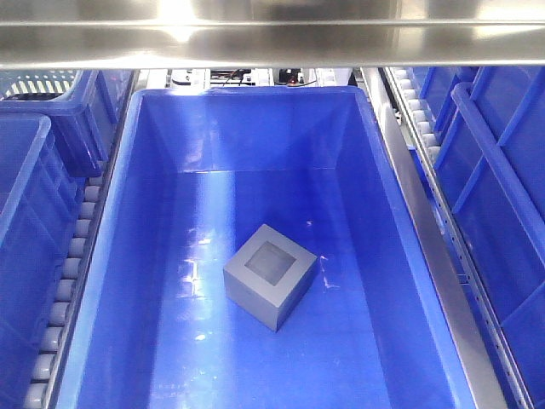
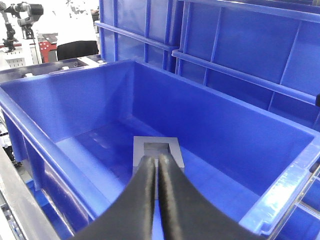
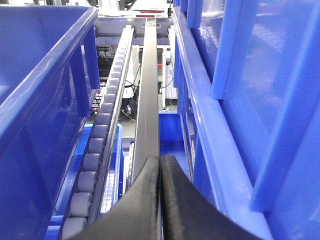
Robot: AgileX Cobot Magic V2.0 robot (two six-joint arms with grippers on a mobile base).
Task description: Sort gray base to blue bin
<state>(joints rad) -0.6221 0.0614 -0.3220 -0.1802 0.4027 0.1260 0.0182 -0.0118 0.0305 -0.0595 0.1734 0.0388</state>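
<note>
Gray base (image 1: 271, 277) sits recess-up, corner-on in blue bin (image 1: 400, 213); both end effectors closed, empty.

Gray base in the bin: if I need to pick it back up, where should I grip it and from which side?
Probably from straight above. The gray base sits flat on the floor of the blue bin, recess up, clear of all walls. Close on two opposite flat side faces, turning the wrist to match its rotated pose. The left gripper, shut now, would need opening first.

Blue bin (image 1: 145, 256) on roller track (image 1: 72, 256) (metal-railed)
</note>
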